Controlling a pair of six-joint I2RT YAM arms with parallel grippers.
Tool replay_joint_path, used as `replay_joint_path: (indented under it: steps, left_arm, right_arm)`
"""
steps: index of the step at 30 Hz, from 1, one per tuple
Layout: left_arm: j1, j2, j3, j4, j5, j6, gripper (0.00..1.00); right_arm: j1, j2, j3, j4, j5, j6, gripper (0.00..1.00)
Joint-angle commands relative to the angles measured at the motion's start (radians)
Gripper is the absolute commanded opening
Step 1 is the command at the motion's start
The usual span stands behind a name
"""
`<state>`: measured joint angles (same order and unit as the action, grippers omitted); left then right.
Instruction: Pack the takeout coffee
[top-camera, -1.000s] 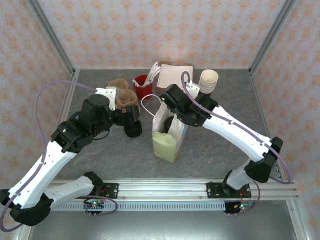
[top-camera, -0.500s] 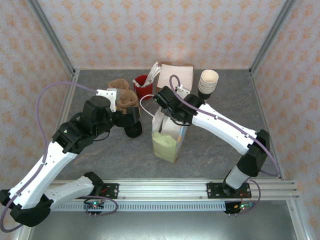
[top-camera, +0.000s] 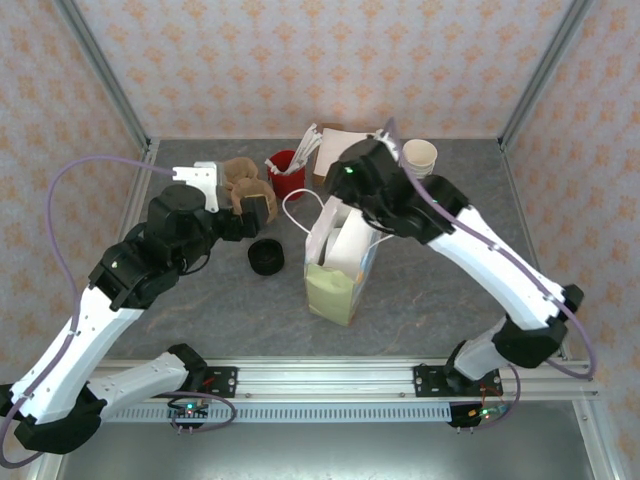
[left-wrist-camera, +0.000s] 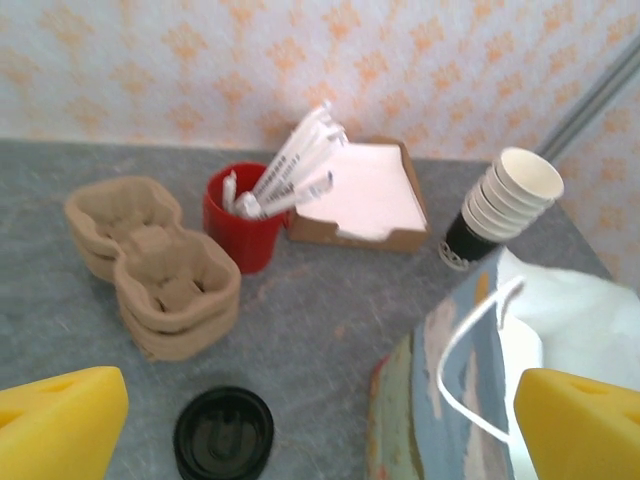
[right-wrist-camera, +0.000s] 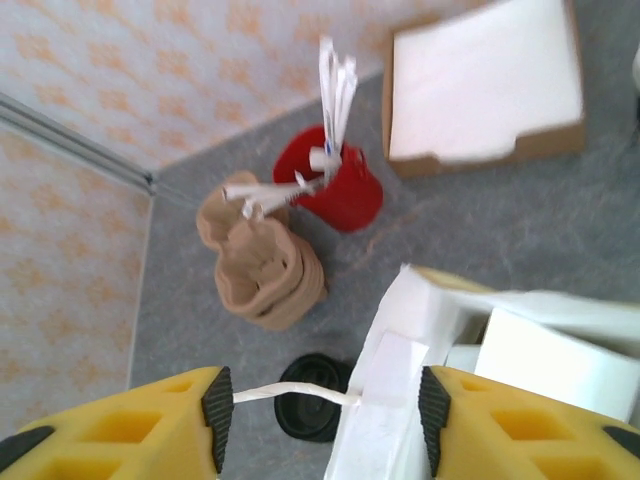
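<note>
My right arm (top-camera: 470, 250) has come up out of the paper bag (top-camera: 335, 270). A second ago its wrist was sunk in the bag's mouth. Now it sits higher and further back, over the bag's far edge, and it covers part of the stack of cups (top-camera: 420, 153) that stood clear before. The right jaws stand wider apart than they did, and the bag's white handle (right-wrist-camera: 290, 396) crosses the gap between them. The bag's mouth, blocked before, shows its white inside. My left arm (top-camera: 85, 325) has drawn back toward the left. The left jaws no longer hang over the black lid pile (top-camera: 266, 257), which now lies fully uncovered on the bench (top-camera: 230, 320).
</note>
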<state>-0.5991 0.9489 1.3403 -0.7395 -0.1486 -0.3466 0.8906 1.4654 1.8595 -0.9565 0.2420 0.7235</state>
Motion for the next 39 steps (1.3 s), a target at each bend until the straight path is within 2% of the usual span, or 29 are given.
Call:
replay_joint_path:
  steps: [1,5,7,10,14,17,19,21,24,29,32,35,38,39]
  left_arm:
    - [0.016,-0.001,0.014,0.061,-0.168,0.087,1.0]
    - [0.062,-0.023,-0.06,0.112,-0.282,0.153,1.0]
    - [0.106,-0.044,-0.128,0.153,-0.326,0.163,1.0]
    - [0.174,-0.092,-0.272,0.265,-0.38,0.173,1.0]
    - [0.279,-0.147,-0.487,0.452,-0.41,0.183,1.0]
    - [0.358,-0.143,-0.653,0.643,-0.389,0.223,1.0]
    - [0.421,-0.113,-0.756,0.773,-0.323,0.235,1.0]
    - [0.488,-0.056,-0.834,0.877,-0.273,0.18,1.0]
    - [0.521,0.045,-0.914,1.037,-0.274,0.162,1.0]
    - [0.535,0.236,-0.933,1.199,-0.244,0.21,1.0]
    - [0.536,0.33,-0.959,1.367,-0.192,0.264,1.0]
    - [0.545,0.426,-0.974,1.479,-0.136,0.282,1.0]
    - [0.551,0.541,-1.016,1.669,-0.096,0.299,1.0]
    - [0.557,0.525,-0.989,1.591,-0.075,0.293,1.0]
  right_arm:
    - [-0.046,-0.089,0.024,-0.08,0.123,-0.109,0.55]
    - [-0.174,-0.214,-0.088,-0.077,0.154,-0.146,0.57]
    - [-0.257,-0.291,-0.196,-0.033,0.149,-0.174,0.62]
    - [-0.391,-0.411,-0.345,0.039,0.134,-0.218,0.69]
    - [-0.552,-0.488,-0.536,0.13,0.102,-0.292,0.78]
    - [-0.619,-0.515,-0.723,0.278,0.112,-0.343,0.88]
    - [-0.636,-0.537,-0.871,0.444,0.121,-0.405,0.91]
    - [-0.641,-0.551,-1.033,0.663,0.143,-0.514,0.95]
    - [-0.68,-0.499,-1.197,0.919,0.202,-0.597,0.99]
    - [-0.772,-0.328,-1.323,1.202,0.085,-0.645,0.99]
    - [-0.782,-0.231,-1.407,1.434,0.048,-0.689,0.99]
    - [-0.783,-0.141,-1.444,1.579,0.014,-0.756,0.99]
    - [-0.788,-0.055,-1.497,1.756,-0.062,-0.806,0.99]
    - [-0.788,-0.022,-1.499,1.778,-0.094,-0.816,0.99]
